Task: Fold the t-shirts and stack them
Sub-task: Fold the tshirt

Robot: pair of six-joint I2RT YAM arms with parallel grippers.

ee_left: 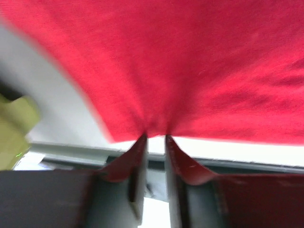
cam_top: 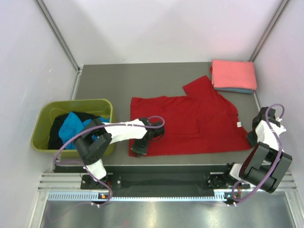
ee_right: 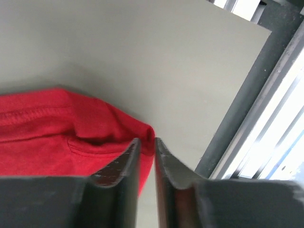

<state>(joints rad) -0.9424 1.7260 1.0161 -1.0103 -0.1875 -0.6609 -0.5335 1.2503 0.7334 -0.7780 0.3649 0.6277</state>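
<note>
Top external, left gripper, right gripper low on red t-shirt, jaws barely parted

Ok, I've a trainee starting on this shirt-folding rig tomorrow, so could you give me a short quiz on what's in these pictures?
1. True or false: the bright red t-shirt lies crumpled inside the olive-green plastic tub.
2. Which colour tops the folded stack at the far right corner of the grey table? A blue, B salmon-pink, C black.
3. Name the two colours of cloth visible in the tub.
Key: 1 false, it lies spread on the table. 2 B. 3 turquoise cloth and black cloth.
</note>
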